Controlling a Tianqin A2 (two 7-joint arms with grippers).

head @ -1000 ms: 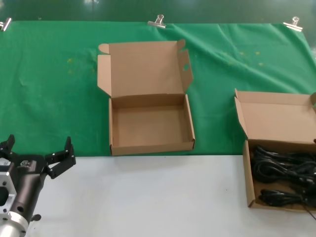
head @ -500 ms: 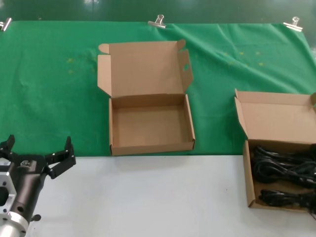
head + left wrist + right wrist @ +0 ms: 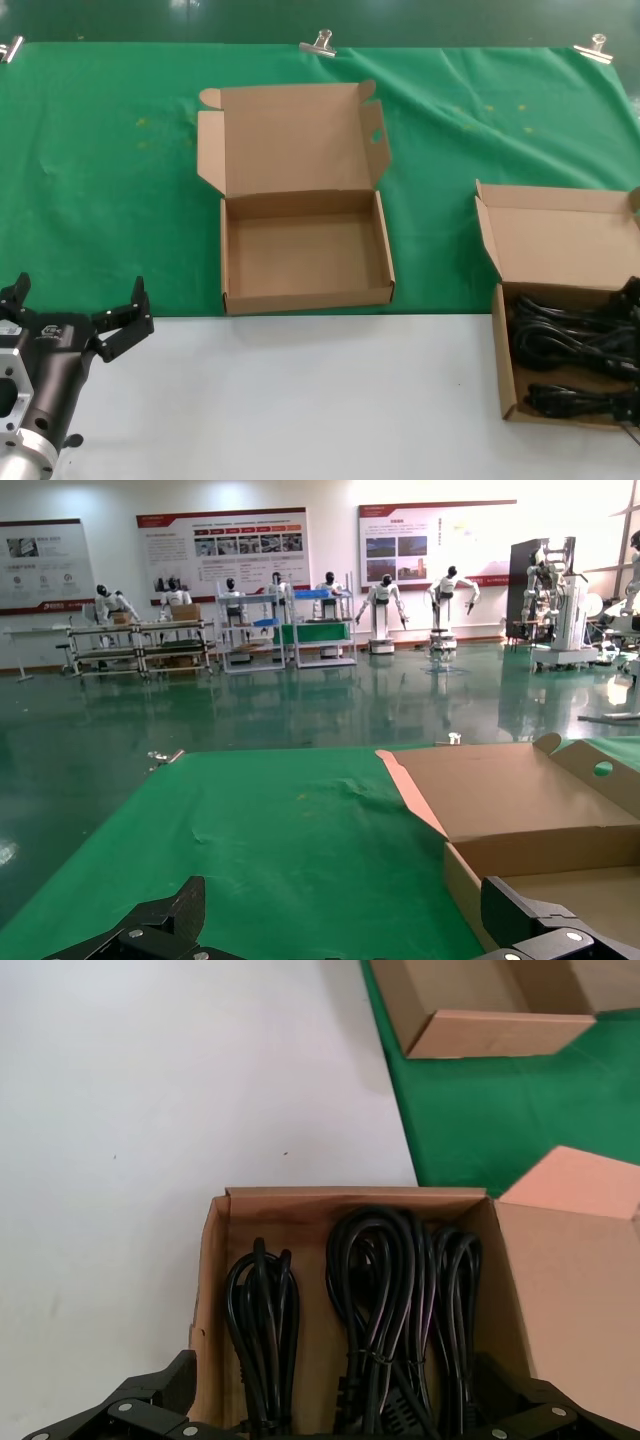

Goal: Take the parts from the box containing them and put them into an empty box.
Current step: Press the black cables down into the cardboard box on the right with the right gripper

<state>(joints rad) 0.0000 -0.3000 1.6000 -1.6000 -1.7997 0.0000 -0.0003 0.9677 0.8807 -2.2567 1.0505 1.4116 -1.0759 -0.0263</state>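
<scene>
cable box [image 3: 505, 340] at table's right edge: three black coiled cable bundles [image 3: 380, 1310]; right gripper [image 3: 340, 1422] spread above. empty box [image 3: 300, 255] on green cloth [image 3: 100, 180]. left gripper [image 3: 78, 312] spread, near-left

The empty box [image 3: 305, 250] sits mid-tabletop [image 3: 300, 400]; the box containing them [image 3: 565, 310] lies well to its right — coiled cables [image 3: 570, 350] inside.

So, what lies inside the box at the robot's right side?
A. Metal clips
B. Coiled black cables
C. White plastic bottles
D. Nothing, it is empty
B: the right wrist view shows bundles of black cables lying inside the box, under the open right hand.
</scene>
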